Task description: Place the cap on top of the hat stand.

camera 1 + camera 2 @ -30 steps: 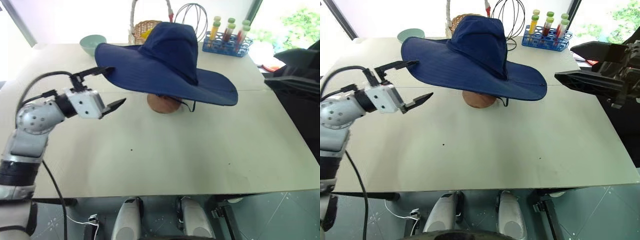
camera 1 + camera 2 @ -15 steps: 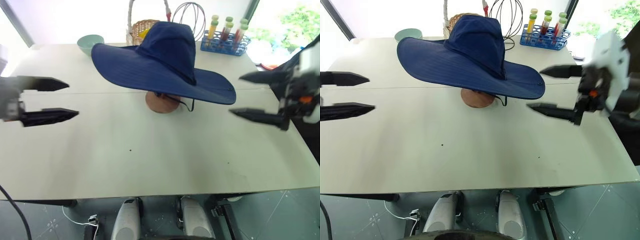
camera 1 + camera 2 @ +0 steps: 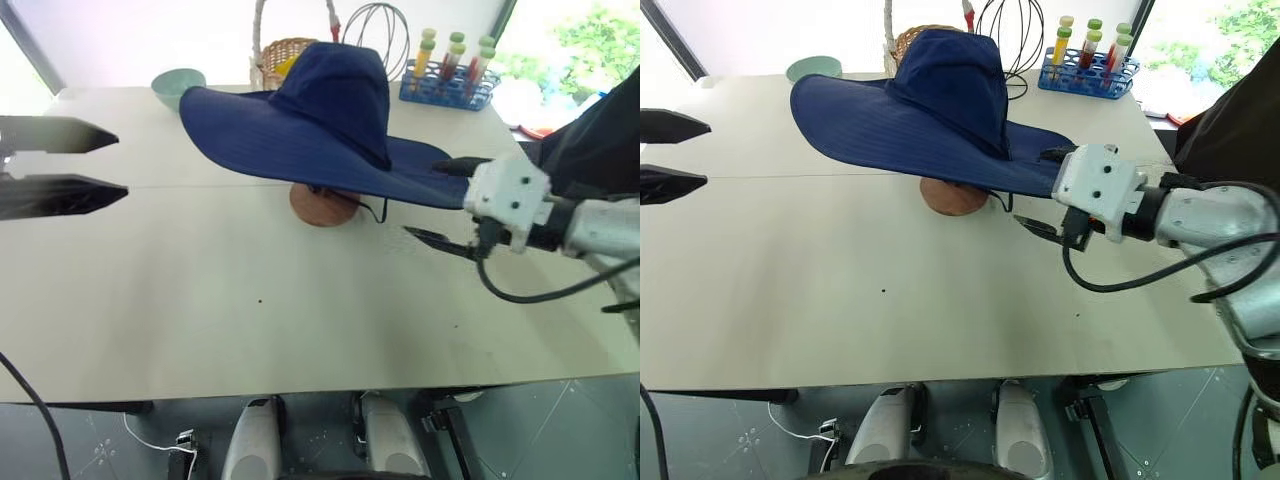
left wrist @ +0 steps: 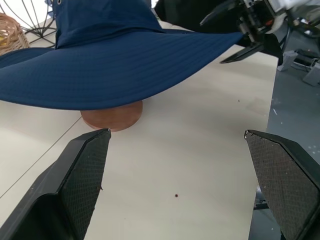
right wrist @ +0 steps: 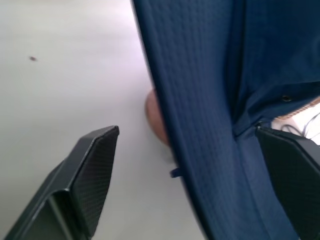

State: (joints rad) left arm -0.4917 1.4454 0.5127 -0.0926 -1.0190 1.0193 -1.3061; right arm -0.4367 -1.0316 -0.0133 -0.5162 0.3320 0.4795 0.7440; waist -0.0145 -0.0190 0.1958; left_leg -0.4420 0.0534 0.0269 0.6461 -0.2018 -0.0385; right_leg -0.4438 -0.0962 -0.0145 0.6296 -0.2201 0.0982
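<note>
One navy cap [image 3: 330,125] resting on one wooden hat stand [image 3: 322,205] mid-table, right gripper [image 3: 440,200] fingers apart straddling its right brim edge, left gripper [image 3: 95,165] spread wide at far left, one rack of test tubes [image 3: 447,88], one basket [image 3: 275,58], one bowl [image 3: 177,85] at far edge

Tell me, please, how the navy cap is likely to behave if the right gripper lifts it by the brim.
The cap is soft fabric with a wide brim that dips toward the right gripper, so it would probably flop and fold. It looks light for its size. Perched on the hat stand, it may slide off if tugged sideways.
</note>
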